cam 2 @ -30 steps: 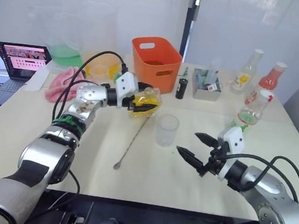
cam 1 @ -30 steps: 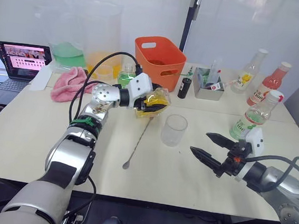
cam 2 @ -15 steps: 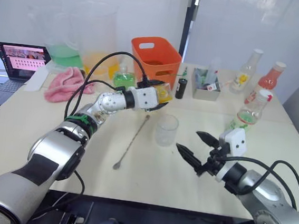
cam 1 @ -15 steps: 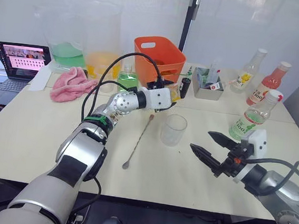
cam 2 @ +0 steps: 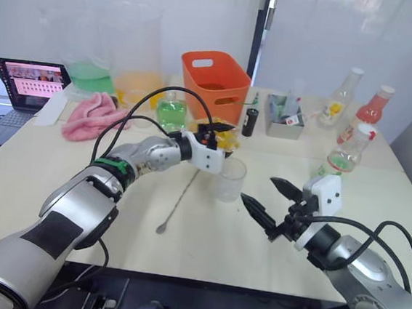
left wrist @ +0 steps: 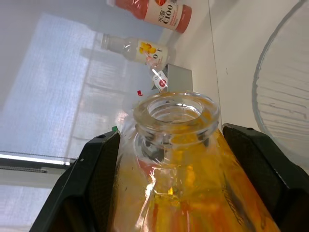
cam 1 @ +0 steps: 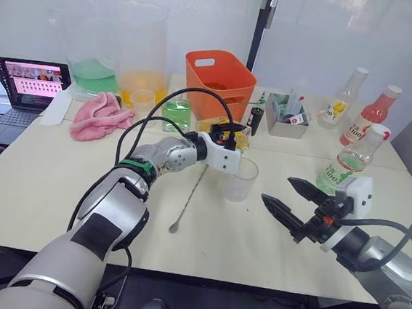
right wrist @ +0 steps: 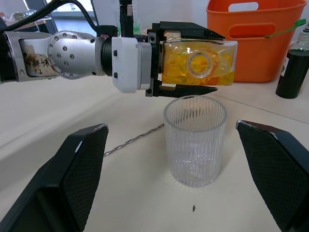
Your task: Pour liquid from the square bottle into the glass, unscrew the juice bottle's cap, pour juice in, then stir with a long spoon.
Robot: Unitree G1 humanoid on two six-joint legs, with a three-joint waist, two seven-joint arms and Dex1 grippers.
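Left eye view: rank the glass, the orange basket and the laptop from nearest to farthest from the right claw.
1. The glass, just to the robot's left of the right claw, mid-table.
2. The orange basket, farther back toward the wall.
3. The laptop, at the table's far left edge.

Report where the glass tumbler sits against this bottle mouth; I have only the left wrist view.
Observer: The left end effector holds the small square glass bottle of yellow liquid on its side, just above the rim of the clear ribbed tumbler.
Operator: Confirm whether anything has poured.
Observer: No yellow liquid shows in the tumbler.
Operator: Give me the right arm.
Observer: The right end effector hovers open over the table, to the right of the tumbler.
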